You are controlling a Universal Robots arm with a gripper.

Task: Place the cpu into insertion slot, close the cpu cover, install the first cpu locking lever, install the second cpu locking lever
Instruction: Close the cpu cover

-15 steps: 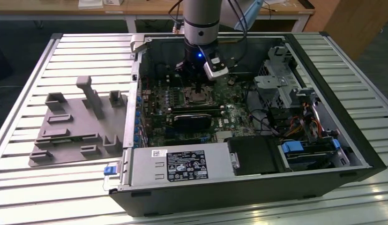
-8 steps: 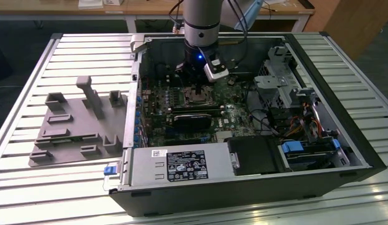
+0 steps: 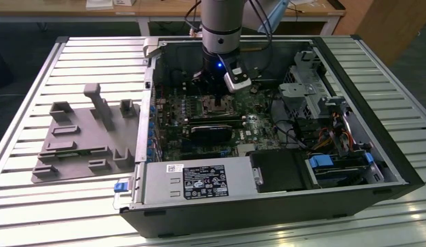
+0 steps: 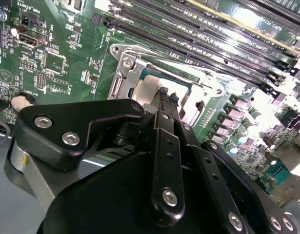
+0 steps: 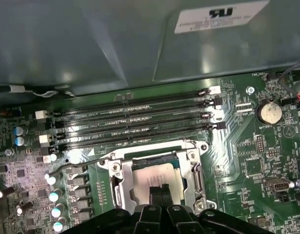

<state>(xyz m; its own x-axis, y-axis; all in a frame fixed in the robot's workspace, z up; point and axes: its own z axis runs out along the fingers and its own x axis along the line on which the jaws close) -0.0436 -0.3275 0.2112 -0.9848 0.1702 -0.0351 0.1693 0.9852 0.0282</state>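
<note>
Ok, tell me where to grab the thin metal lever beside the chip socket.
Probably its free outer end, coming down from above and straddling the rod. In the first wrist view the lever is a thin rod running out past the socket over the board. Its other end is tucked against the socket's metal rim.

The cpu [image 5: 149,176] lay flat in the insertion slot [image 5: 114,167], its pale silvery-grey face up and level with the green board. The slot sat just beside the rows of long dark memory sockets, in the middle of the open computer case in the exterior view. The cpu cover [image 5: 121,187], a thin silver frame, lay down around the chip, which showed through its square window. A thin wire locking lever [image 5: 74,165] angled out from one corner, unlatched.
</note>
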